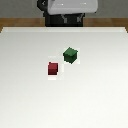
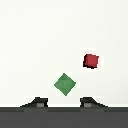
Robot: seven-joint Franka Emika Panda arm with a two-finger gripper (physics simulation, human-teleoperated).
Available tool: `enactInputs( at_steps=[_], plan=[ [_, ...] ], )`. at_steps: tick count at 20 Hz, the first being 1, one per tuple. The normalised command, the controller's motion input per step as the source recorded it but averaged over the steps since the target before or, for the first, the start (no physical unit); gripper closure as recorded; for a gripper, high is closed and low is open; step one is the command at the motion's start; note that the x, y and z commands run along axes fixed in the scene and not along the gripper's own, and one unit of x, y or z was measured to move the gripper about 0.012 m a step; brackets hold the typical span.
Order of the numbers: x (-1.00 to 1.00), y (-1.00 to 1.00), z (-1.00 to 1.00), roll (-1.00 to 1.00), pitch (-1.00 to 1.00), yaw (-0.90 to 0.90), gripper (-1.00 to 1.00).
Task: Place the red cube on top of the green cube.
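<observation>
The red cube [image 1: 53, 68] sits on the white table near the middle, and it also shows in the wrist view [image 2: 91, 61]. The green cube [image 1: 70, 55] sits a little farther back and toward the exterior view's right of the red one, apart from it; in the wrist view [image 2: 65, 84] it stands rotated like a diamond. My gripper [image 2: 63, 103] is open and empty, high above the table. Its two dark fingertips [image 2: 36, 102] stand wide apart, with the green cube showing between them. The gripper itself shows at the top of the exterior view.
The white table [image 1: 30, 100] fills most of the exterior view. The robot's base and body [image 1: 69, 11] stand behind the table's far edge, with a wooden floor strip [image 1: 15, 22] beside them.
</observation>
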Motion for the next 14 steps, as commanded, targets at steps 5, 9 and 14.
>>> enactInputs(
  at_steps=[5,9,14],
  plan=[
    [0.00,0.00,0.00,0.00,0.00,0.00,-1.00],
    [0.00,-0.25,0.00,0.00,0.00,0.00,-1.00],
    [0.00,-0.60,0.00,0.00,0.00,0.00,-1.00]
  ],
)
